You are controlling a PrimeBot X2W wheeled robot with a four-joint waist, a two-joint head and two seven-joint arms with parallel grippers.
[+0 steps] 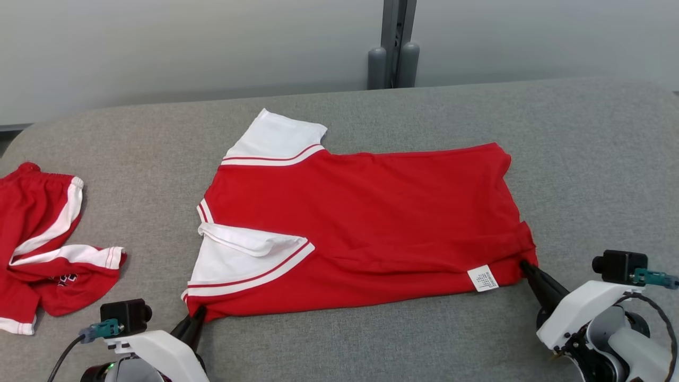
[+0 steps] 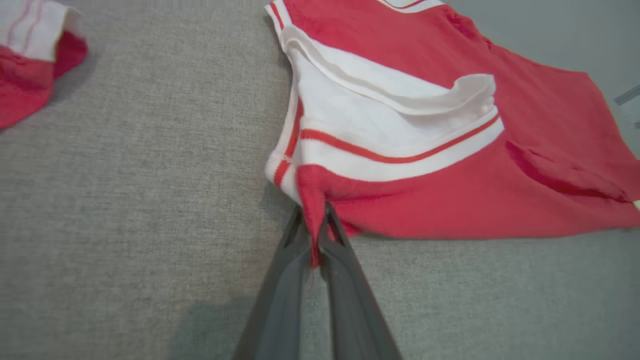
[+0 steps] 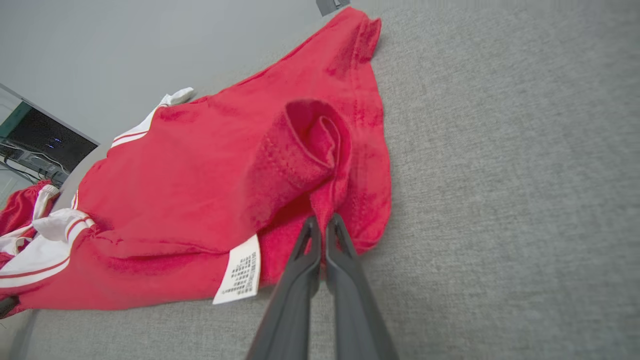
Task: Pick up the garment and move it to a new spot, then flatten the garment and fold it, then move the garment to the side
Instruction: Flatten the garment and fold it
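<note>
Grey woven fabric covers the tabletop (image 1: 583,159) below a pale wall. At the middle of the head view a red short-sleeved shirt with white, red-striped sleeves (image 1: 371,212) lies spread flat. At lower left, the left fingers (image 1: 197,317) are pinched tight on the shirt's near sleeve-side corner. At lower right, the right fingers (image 1: 528,268) are clamped on its bunched hem corner beside a white care label (image 1: 482,278). A crumpled red-and-white garment (image 1: 42,239) sits at the left edge.

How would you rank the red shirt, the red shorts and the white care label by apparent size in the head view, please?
1. red shirt, clearly largest.
2. red shorts, though the left edge crops them.
3. white care label, smallest by far.
</note>
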